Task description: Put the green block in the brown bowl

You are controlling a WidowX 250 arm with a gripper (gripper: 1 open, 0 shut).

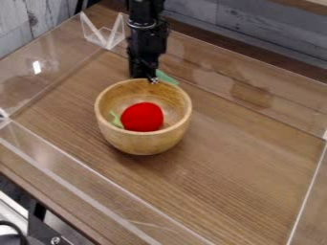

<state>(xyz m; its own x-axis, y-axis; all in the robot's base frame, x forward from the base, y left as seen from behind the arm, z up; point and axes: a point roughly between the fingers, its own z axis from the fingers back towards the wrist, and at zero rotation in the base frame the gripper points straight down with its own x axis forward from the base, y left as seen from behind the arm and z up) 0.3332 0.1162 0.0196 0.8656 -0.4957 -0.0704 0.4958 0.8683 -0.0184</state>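
The brown bowl (143,140) is a round wooden one standing mid-table. A red ball (141,116) lies inside it, with a thin green sliver (114,122) against its left side. My gripper (151,75) points straight down, right behind the bowl's far rim, low to the table. Its dark fingers are shut. A small piece of the green block (156,77) shows at the fingertips; the fingers hide the rest of it.
Clear plastic walls (45,57) ring the wooden tabletop on the left, back and right. A clear bracket (102,33) stands at the back left, beside the arm. Bare wood (243,163) spreads to the right of the bowl and in front of it.
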